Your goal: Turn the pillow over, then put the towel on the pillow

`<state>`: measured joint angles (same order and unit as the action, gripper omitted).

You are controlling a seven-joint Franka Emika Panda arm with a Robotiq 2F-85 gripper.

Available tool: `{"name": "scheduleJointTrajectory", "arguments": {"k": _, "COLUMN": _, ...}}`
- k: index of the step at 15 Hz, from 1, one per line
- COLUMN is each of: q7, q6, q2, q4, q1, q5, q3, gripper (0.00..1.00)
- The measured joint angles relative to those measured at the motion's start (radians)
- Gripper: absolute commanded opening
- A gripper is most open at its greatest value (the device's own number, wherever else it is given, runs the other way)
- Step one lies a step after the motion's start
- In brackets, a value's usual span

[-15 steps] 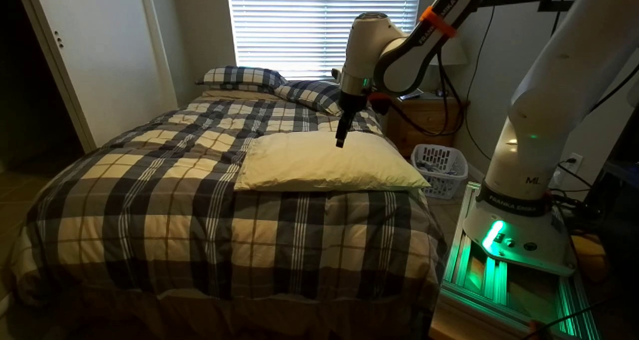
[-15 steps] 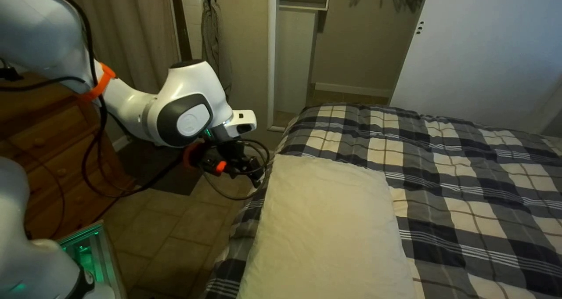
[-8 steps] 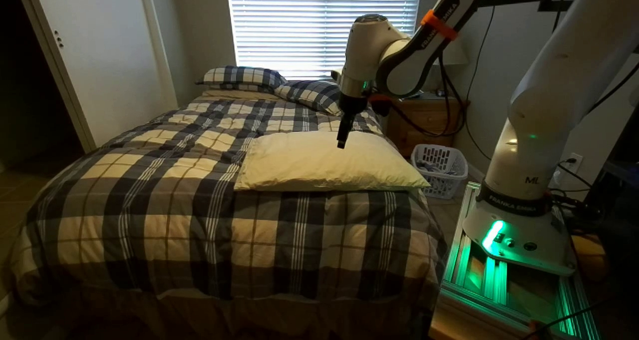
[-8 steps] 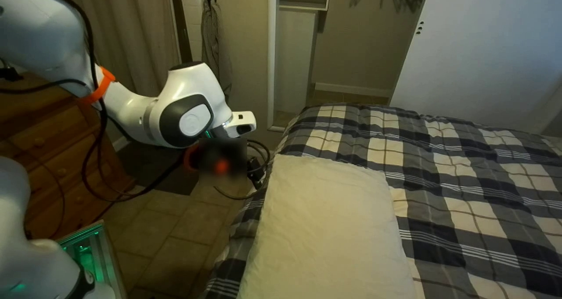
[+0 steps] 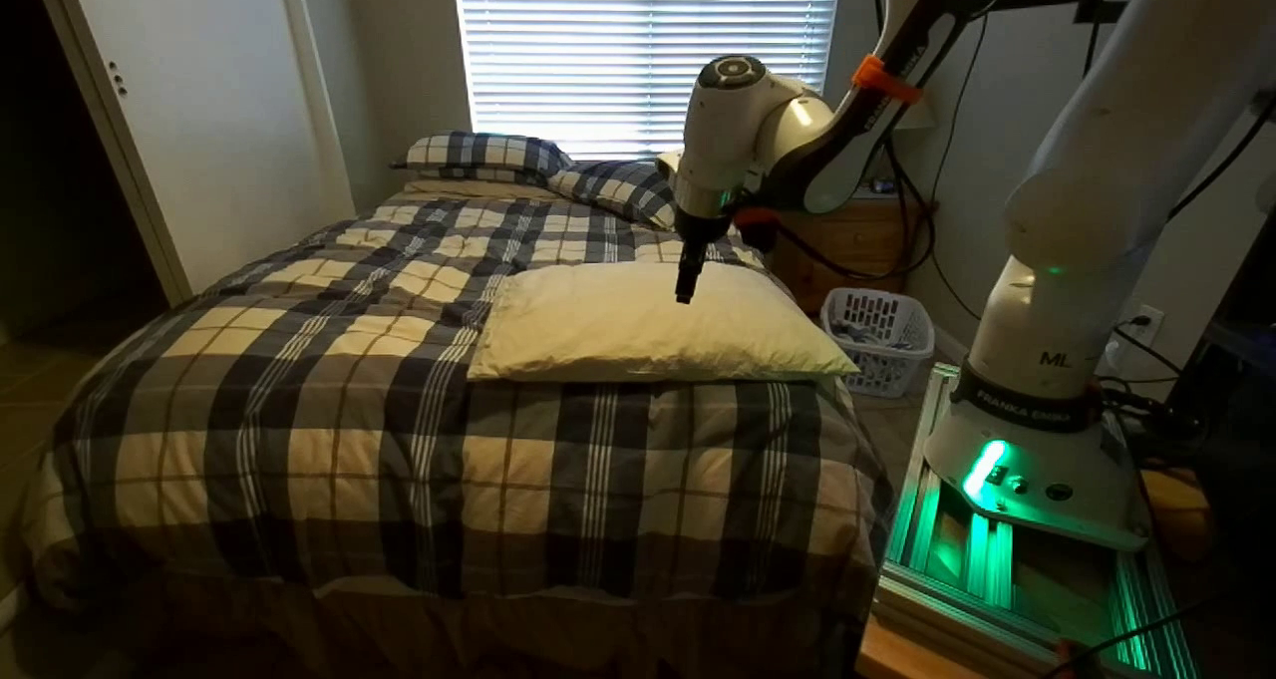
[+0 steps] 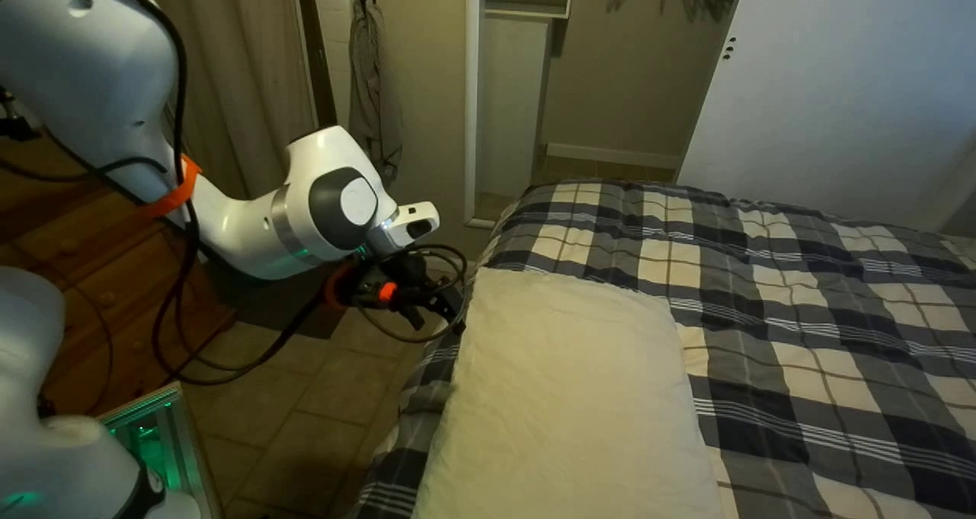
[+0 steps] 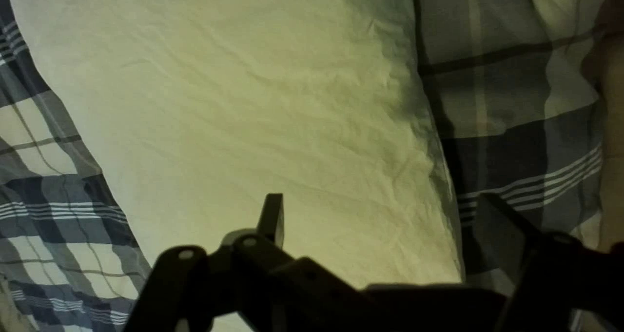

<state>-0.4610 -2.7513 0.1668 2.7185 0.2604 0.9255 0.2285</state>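
A cream-white pillow [image 5: 608, 330] lies flat near the foot end of a plaid bed. It also shows in an exterior view [image 6: 572, 397] and fills much of the wrist view [image 7: 243, 103]. My gripper [image 7: 380, 195] is open and empty, spread across the pillow's long edge. In the wrist view one finger is over the pillow and the other is beyond its edge, over the plaid cover. In one exterior view the gripper [image 5: 685, 296] points down over the middle of the pillow, in the other by its long edge [image 6: 438, 325]. I cannot tell whether a fingertip touches. No towel can be identified for certain.
The plaid cover [image 5: 349, 440] spreads around the pillow. A white laundry basket [image 5: 877, 345] with cloth in it stands on the floor beside the bed. A grey cloth [image 6: 370, 84] hangs on a wall hook. Cables [image 6: 259, 366] hang from the arm. Plaid pillows [image 5: 478, 153] lie at the bed's head.
The arm has lowered and its wrist has tilted, bringing the gripper slightly down by the pillow's edge. The pillow has not moved.
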Motion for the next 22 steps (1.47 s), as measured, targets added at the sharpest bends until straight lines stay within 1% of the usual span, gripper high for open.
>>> {"name": "scheduleJointTrajectory", "arguments": {"k": 4, "q7": -0.145, "q6": -0.004, "q2": -0.095, "q4": -0.047, "q1": 0.014, "q5": 0.134, "q3": 0.006, "gripper": 1.00}}
{"name": "scheduleJointTrajectory", "arguments": {"k": 7, "q7": -0.222, "q6": -0.004, "q2": -0.186, "q4": -0.095, "q1": 0.014, "q5": 0.208, "q3": 0.006, "gripper": 1.00}}
{"name": "scheduleJointTrajectory", "arguments": {"k": 14, "q7": -0.344, "q6": 0.033, "q2": -0.415, "q4": -0.217, "q1": 0.005, "q5": 0.351, "q3": 0.003, "gripper": 1.00}}
{"name": "scheduleJointTrajectory", "arguments": {"k": 20, "q7": -0.411, "q6": 0.100, "q2": -0.556, "q4": -0.297, "q1": -0.018, "q5": 0.422, "q3": -0.007, "gripper": 1.00}}
{"name": "scheduleJointTrajectory", "arguments": {"k": 21, "q7": -0.417, "q6": 0.111, "q2": -0.571, "q4": -0.307, "q1": -0.020, "q5": 0.431, "q3": -0.008, "gripper": 0.75}}
{"name": "scheduleJointTrajectory", "arguments": {"k": 22, "q7": -0.419, "q6": 0.121, "q2": -0.584, "q4": -0.316, "q1": -0.022, "q5": 0.437, "q3": -0.010, "gripper": 0.74}}
